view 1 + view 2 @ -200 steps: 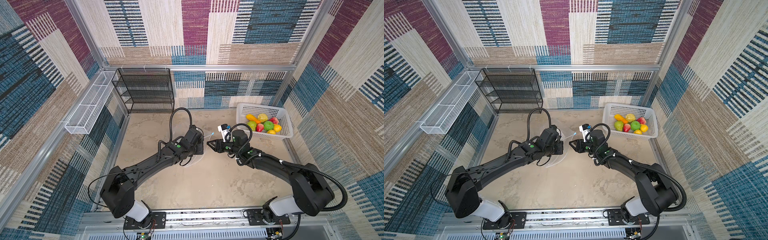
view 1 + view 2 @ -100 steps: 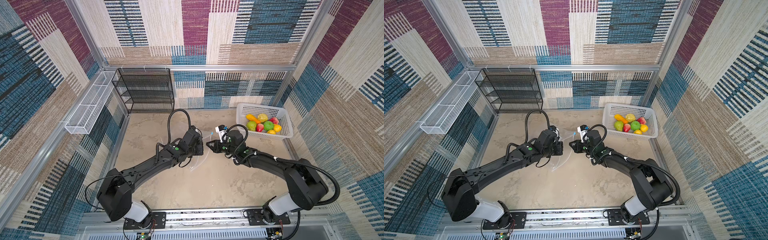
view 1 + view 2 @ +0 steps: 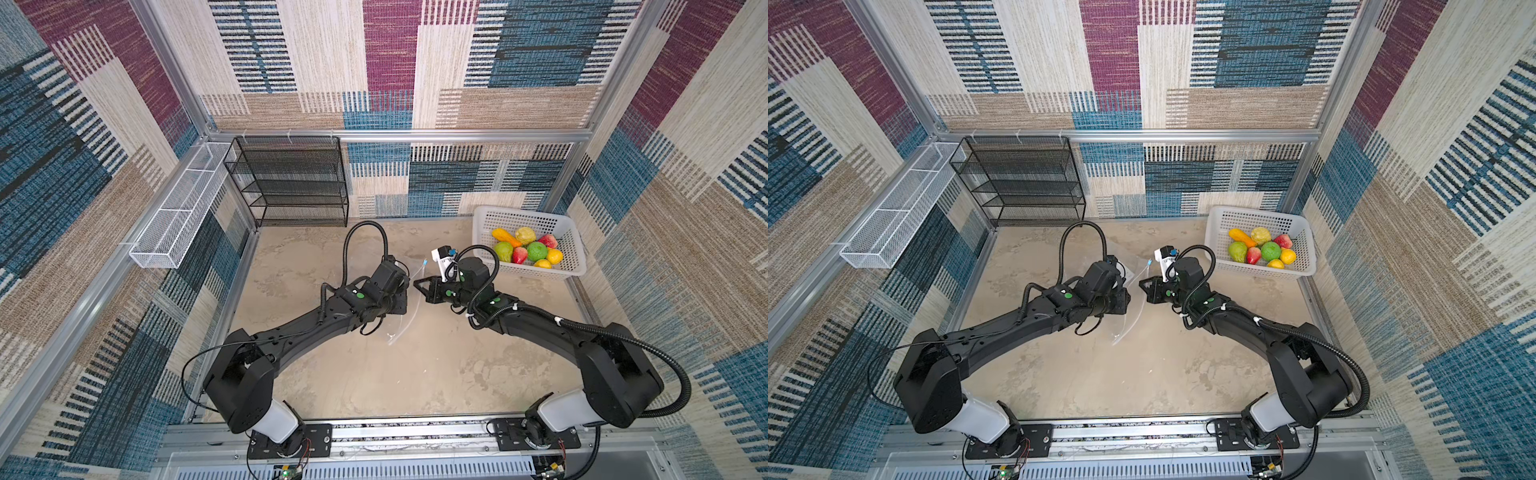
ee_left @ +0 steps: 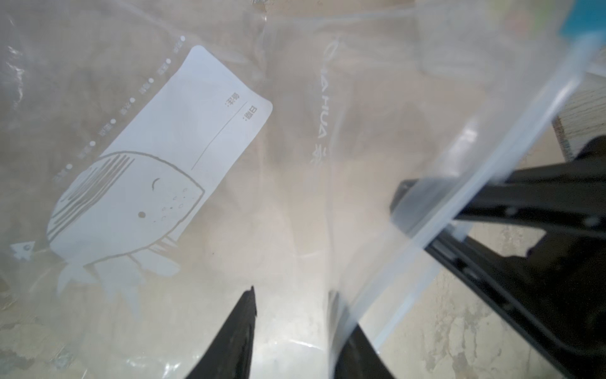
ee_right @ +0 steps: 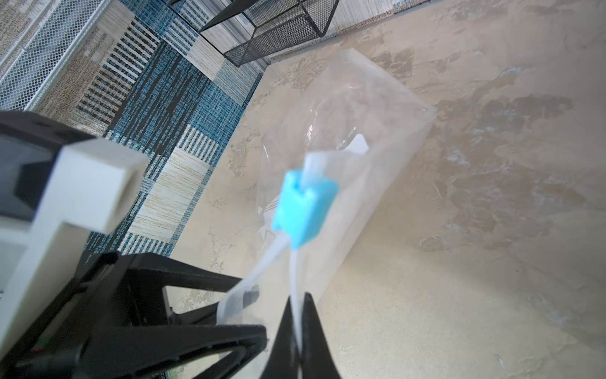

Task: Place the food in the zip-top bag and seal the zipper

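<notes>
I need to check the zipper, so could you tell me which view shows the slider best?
The right wrist view: the slider is large and whole. Both top views show a speck; the left wrist view crops it, blurred.

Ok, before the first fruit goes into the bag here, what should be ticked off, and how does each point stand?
1. Right jaws clamped on the zipper strip, just below the blue slider: ok.
2. Left jaws gripping the bag: not ok. They stand apart and are not pinched on the plastic.
3. Bag mouth wide enough for a fruit: cannot tell. The two strips part beside the slider, but the rest of the mouth is out of view.
4. Fruit all in the white basket, none in the bag: ok.
</notes>
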